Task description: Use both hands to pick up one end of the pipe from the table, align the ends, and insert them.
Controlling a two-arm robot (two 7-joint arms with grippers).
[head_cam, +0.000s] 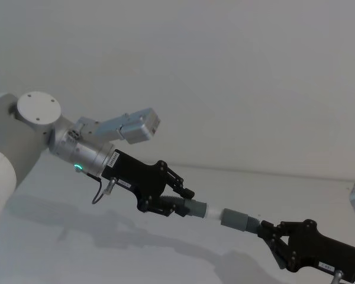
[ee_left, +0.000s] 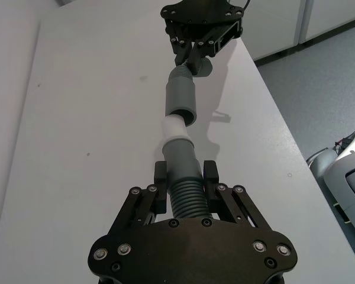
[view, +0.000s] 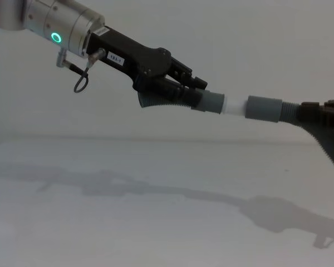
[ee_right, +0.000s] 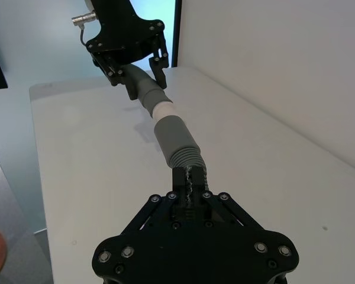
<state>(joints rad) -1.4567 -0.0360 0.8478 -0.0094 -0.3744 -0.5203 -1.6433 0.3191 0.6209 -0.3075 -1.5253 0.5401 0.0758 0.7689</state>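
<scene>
Both grippers hold the 2 pipe pieces in the air above the table (view: 156,222). The left gripper (head_cam: 178,200) is clamped on the ribbed part of the white-tipped piece (head_cam: 196,209), just behind its collar. The right gripper (head_cam: 272,232) grips the ribbed part of the socket piece (head_cam: 239,218); the white plug tip (view: 234,105) sits between them, at the mouth of the socket collar (view: 264,108) but off to one side, not yet in it.
</scene>
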